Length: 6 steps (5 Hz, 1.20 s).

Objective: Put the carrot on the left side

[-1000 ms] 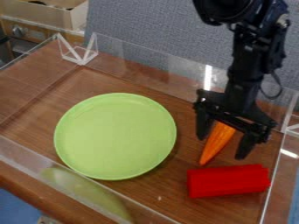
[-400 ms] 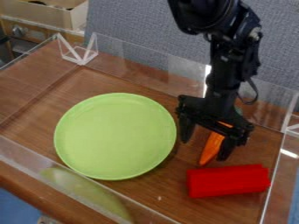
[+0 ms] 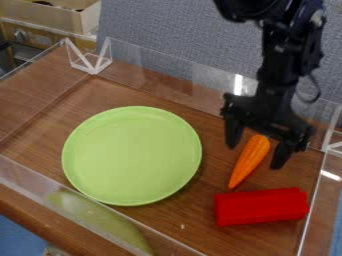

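1. One view only, the camera looking down across the brown wooden tabletop (image 3: 54, 110) with its clear plastic walls. The black robot gripper (image 3: 265, 146) hangs point-down over the small orange tapered toy carrot (image 3: 249, 163), its two fingers spread wide and straddling the carrot's upper end. Nothing is clamped yet.

2. What has just changed: a moment ago the gripper sat lower and further left, down around the carrot's middle; now it is back up and to the right, over the thick end. The carrot itself has not budged. It lies tilted on the wood, narrow tip pointing down towards the front edge.

3. Where that leaves the carrot: on the right, just beside the round lime-green plate (image 3: 131, 154) and just above the red rectangular block (image 3: 262, 206), close to it but whether touching I cannot tell.

4. What it means, as I judge it: this looks like a re-aim, not a pick. The carrot is not yet gripped or lifted, so the task is barely under way, and the whole carry across to the left remains.
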### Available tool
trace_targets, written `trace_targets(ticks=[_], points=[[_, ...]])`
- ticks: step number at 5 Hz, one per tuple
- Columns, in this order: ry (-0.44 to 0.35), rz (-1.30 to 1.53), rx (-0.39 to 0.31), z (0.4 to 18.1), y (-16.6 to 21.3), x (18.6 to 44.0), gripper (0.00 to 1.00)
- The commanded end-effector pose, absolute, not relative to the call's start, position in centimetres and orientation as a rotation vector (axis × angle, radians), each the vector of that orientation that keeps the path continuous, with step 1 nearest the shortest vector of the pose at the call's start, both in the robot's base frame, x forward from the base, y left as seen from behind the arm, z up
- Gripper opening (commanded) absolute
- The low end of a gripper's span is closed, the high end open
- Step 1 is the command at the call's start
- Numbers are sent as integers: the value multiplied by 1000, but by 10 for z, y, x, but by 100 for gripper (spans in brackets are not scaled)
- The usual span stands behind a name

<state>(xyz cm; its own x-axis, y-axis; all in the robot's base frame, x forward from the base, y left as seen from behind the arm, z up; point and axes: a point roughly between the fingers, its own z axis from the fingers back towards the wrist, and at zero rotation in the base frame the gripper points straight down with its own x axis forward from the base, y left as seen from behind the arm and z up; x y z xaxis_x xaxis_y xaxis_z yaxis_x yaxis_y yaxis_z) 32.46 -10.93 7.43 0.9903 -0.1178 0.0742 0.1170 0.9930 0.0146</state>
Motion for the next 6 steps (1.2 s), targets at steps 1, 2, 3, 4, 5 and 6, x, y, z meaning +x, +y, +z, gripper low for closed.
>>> trace_targets(ticks=[1, 2, 3, 4, 5, 6], points=[[-126, -95, -3, 81, -109, 340, 100], [-122, -71, -2, 72, -105, 348, 100], [-120, -32, 5, 72, -105, 342, 100], [-118, -22, 7, 78, -111, 331, 100], [-131, -41, 4, 79, -109, 330, 100], [-134, -26, 10, 75, -103, 332, 100]])
